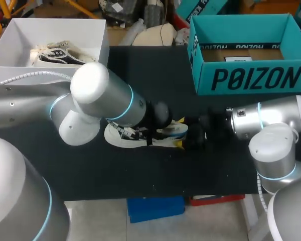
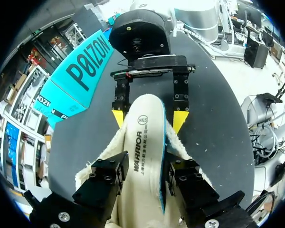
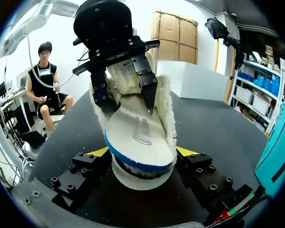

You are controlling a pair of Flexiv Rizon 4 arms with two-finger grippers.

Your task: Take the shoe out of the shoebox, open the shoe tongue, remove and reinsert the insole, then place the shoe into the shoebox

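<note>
On the dark surface (image 1: pixel 140 75) the left pincer (image 2: pixel 143 173) pinches the white insole (image 2: pixel 145 128) inside the shoe (image 1: pixel 121 136); the right pincer (image 3: pixel 142 152) clamps the shoe's right end.

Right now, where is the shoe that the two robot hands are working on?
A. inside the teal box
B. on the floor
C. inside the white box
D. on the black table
D: the white shoe lies on the black table between the left gripper and the right gripper, outside the teal shoebox and the white box.
</note>
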